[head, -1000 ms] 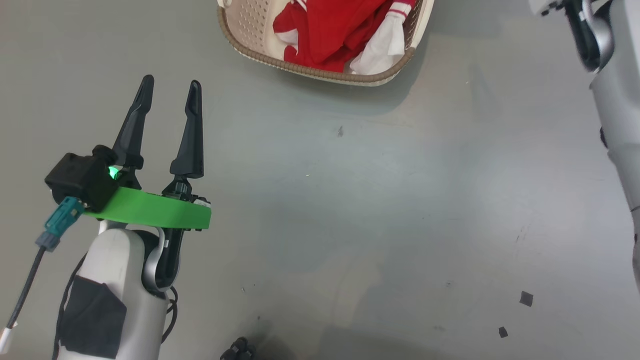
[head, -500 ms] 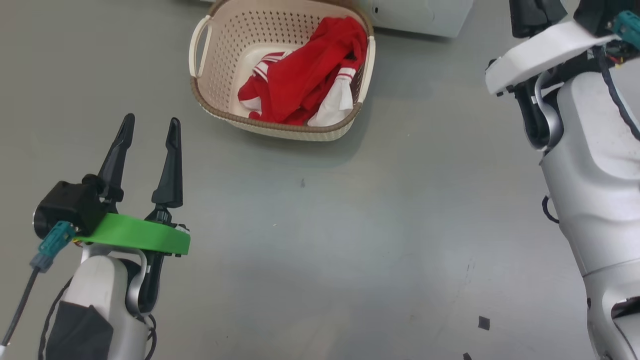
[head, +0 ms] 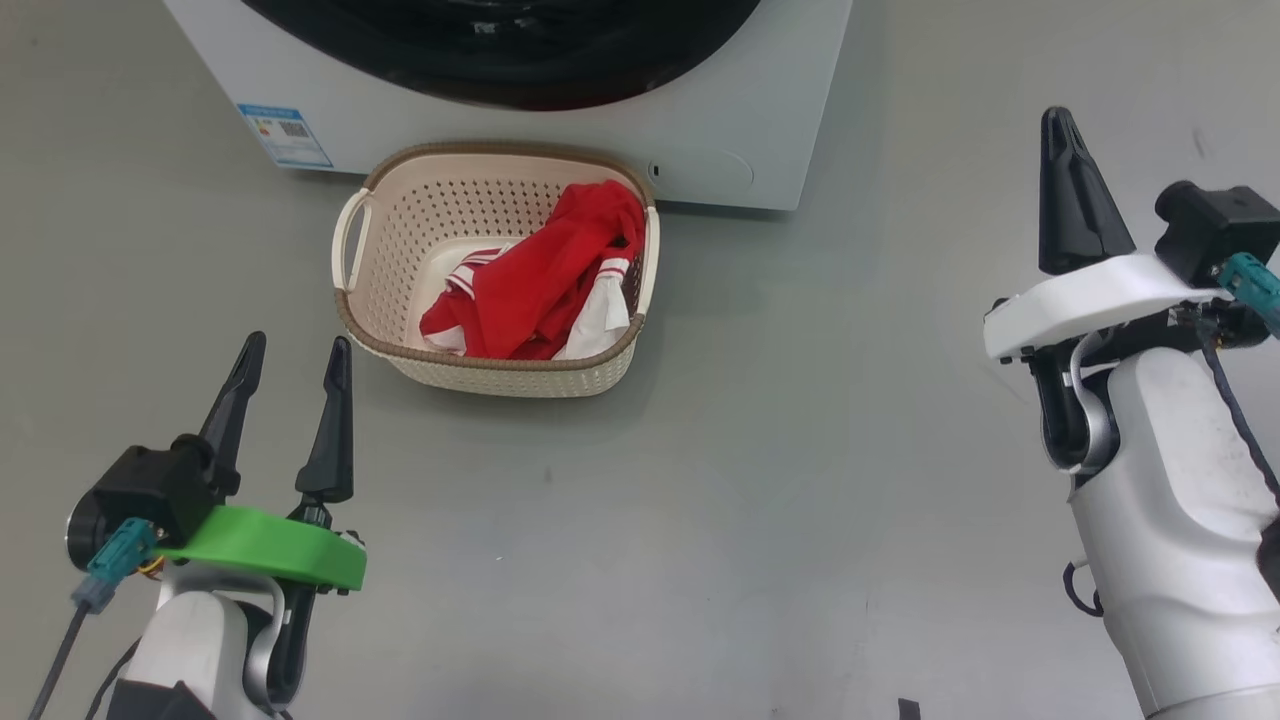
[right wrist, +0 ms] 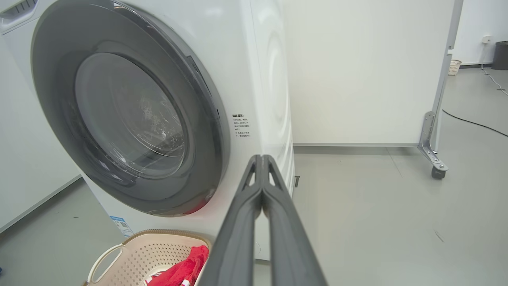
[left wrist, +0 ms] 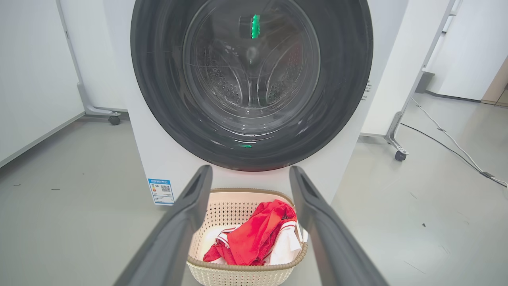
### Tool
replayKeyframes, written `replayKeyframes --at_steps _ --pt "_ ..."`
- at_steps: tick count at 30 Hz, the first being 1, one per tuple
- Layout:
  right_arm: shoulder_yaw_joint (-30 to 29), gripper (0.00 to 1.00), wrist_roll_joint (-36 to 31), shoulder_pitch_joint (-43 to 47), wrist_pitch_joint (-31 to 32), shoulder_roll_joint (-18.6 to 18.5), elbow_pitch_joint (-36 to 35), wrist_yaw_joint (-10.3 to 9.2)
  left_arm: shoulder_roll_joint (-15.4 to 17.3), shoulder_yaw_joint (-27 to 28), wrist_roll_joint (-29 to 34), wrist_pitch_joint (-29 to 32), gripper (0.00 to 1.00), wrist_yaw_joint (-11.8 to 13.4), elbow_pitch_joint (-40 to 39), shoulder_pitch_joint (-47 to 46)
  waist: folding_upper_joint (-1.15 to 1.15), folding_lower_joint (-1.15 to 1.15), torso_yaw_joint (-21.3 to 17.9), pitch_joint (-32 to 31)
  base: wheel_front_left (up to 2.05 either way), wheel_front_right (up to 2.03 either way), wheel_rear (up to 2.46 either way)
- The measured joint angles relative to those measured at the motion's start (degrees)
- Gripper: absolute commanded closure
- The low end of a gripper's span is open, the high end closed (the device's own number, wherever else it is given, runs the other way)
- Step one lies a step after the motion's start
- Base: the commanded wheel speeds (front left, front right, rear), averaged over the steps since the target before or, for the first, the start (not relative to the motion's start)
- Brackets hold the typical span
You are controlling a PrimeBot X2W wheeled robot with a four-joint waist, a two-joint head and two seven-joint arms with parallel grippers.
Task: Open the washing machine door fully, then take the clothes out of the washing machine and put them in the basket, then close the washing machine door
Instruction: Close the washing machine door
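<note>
Down on the smooth grey floor, the small cream plastic basket with perforated sides and a brown woven-look rim stands just in front of the big white front-loading washing machine, below its door; whether the two touch cannot be told. The bright red garments with white striped trim lie bunched inside the basket, heaped toward its right half, and leave part of the pale bottom bare on the left. The large round door with a glossy black rim and bulging clear glass centre sits flush against the machine's front, and the perforated steel drum shows through the glass. A small blue sticker is stuck low on the machine's front, to the left of the basket. The left gripper hangs above the floor near the basket's left front corner with its two dark fingers spread apart and nothing between them. The right gripper is well apart to the right, its fingers pressed together along their length, empty, pointing toward the machine's right edge.
</note>
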Motion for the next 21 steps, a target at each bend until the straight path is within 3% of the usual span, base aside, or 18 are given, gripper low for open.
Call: replayKeyframes --at_steps 20,21 --pt "-4.6 1.00 0.3 17.5 0.0 2.4 -9.5 -0.51 -1.0 0.5 0.5 0.0 0.00 0.0 -0.2 5.1 0.00 0.00 -4.1 -8.0 0.00 0.00 0.00" --pt "-4.6 0.82 0.3 18.3 0.0 2.5 -9.7 -0.51 -1.1 0.5 0.5 0.0 0.00 0.0 -0.2 5.4 0.00 0.00 -4.2 -8.3 0.00 0.00 0.00"
